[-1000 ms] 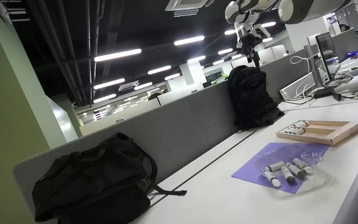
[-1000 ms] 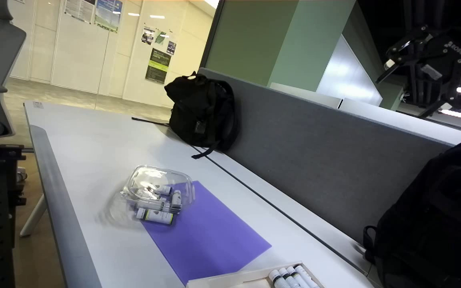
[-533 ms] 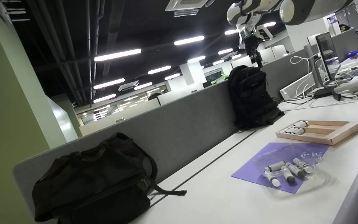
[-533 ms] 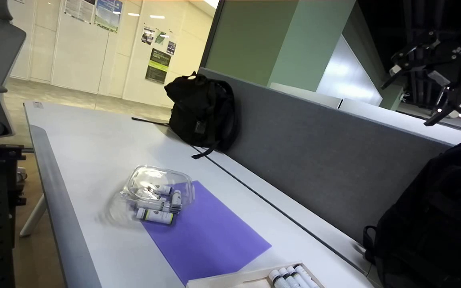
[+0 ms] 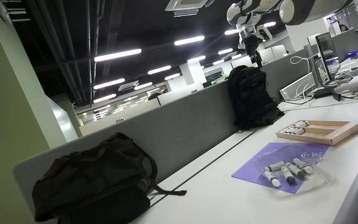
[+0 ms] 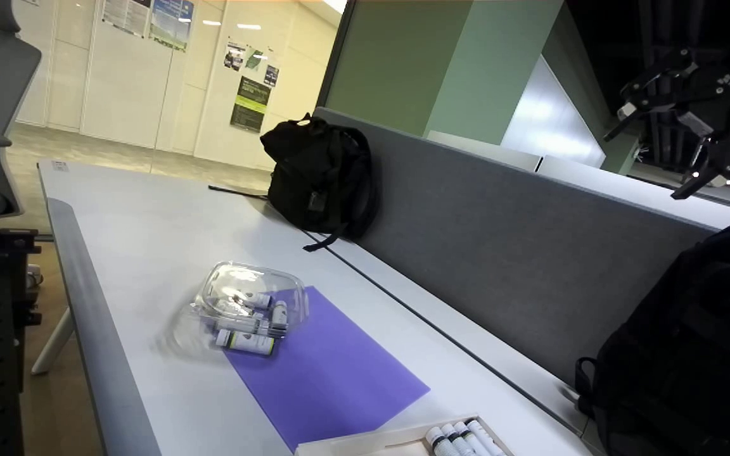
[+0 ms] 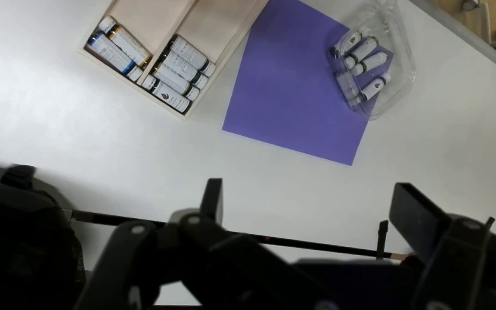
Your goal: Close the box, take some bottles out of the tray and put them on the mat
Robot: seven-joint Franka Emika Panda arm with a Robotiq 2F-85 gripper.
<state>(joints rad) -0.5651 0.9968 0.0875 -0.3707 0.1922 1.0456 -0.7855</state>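
The tan wooden box (image 7: 218,26) lies open on the table, its two long compartments holding several bottles (image 7: 170,94) at one end. It also shows in both exterior views (image 5: 345,133) (image 6: 365,437), cut off in one. The purple mat (image 7: 291,94) lies flat beside it. A clear plastic container (image 7: 401,73) overlaps the mat's far part, with several bottles (image 7: 373,62) lying inside; whether its lid is shut I cannot tell. My gripper (image 7: 306,193) is open and empty, fingers wide apart. In an exterior view the gripper (image 5: 256,62) is high above the table, near a backpack.
A black backpack (image 5: 252,96) stands against the grey partition (image 5: 191,115) beside the box, below my gripper. Another black backpack (image 6: 320,183) stands farther along the partition. A monitor (image 5: 328,54) and cables stand beyond the box. The table edge (image 6: 99,329) runs near the container.
My gripper has shifted slightly down and to the right in both exterior views since one second ago, then stayed still. It stays open. The box, bottles, container and mat have not moved.
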